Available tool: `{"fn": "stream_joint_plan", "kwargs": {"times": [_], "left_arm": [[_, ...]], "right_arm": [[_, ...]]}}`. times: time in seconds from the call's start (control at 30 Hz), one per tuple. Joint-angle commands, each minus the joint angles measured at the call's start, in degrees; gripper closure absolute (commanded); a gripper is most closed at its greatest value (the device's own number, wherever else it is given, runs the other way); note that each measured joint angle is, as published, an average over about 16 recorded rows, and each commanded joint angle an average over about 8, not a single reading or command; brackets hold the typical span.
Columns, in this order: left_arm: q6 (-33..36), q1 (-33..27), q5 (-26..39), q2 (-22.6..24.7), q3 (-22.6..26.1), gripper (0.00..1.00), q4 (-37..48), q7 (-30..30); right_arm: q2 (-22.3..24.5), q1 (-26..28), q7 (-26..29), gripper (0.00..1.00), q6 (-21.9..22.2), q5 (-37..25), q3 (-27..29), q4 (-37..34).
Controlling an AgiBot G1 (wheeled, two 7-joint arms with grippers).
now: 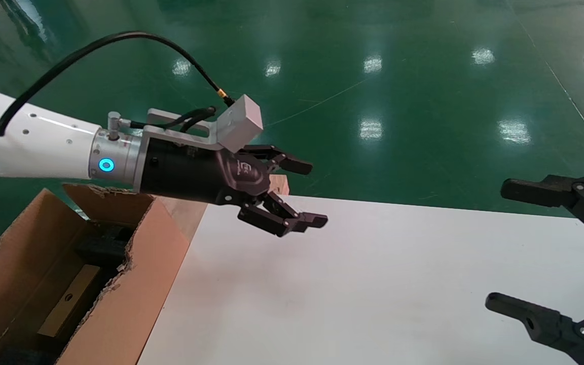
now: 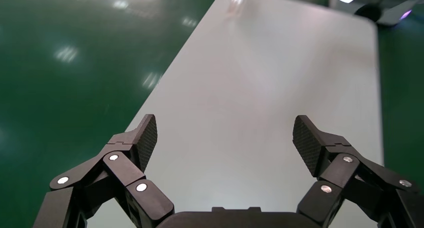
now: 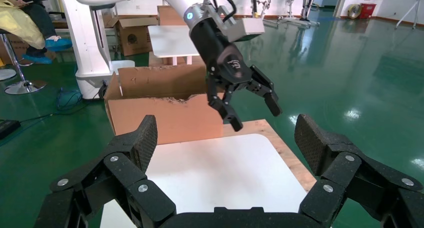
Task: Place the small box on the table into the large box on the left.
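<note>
The large box (image 1: 140, 284), brown with ragged flap edges, stands at the left of the white table (image 1: 373, 284). The small box (image 1: 66, 301), a tan carton with a small round hole, lies inside it, partly hidden by the wall. My left gripper (image 1: 312, 193) is open and empty, in the air over the table's far left corner, just right of the large box. It also shows in the left wrist view (image 2: 224, 133) above the bare table (image 2: 260, 88) and in the right wrist view (image 3: 255, 115). My right gripper (image 1: 500, 246) is open and empty over the table's right side.
A raw wooden board (image 3: 290, 153) sticks out under the table's far corner beside the large box (image 3: 165, 118). Glossy green floor (image 1: 398, 91) lies all around. Farther off stand another carton (image 3: 132, 35), a second white table (image 3: 172, 40) and a seated person in yellow (image 3: 20, 18).
</note>
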Motion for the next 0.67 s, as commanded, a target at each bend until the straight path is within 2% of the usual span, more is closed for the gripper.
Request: {"fn": "stream_joint_plan", "kwargs": {"times": [0.03, 0.57, 0.67], "left_arm": [[0.85, 2.32, -0.62, -0.1, -3.1, 0.0, -1.08, 0.53], [7.7, 20.96, -5.58, -0.93, -28.03, 0.0, -9.78, 4.83], [8.34, 22.72, -6.04, -1.0, -30.38, 0.0, -10.6, 5.24]], "right_arm": [[0.0, 0.0, 0.0, 0.0, 0.0, 0.0, 0.0, 0.0], [0.0, 0.0, 0.0, 0.0, 0.0, 0.01, -0.01, 0.0], [0.0, 0.0, 0.0, 0.0, 0.0, 0.01, -0.01, 0.0]]}}
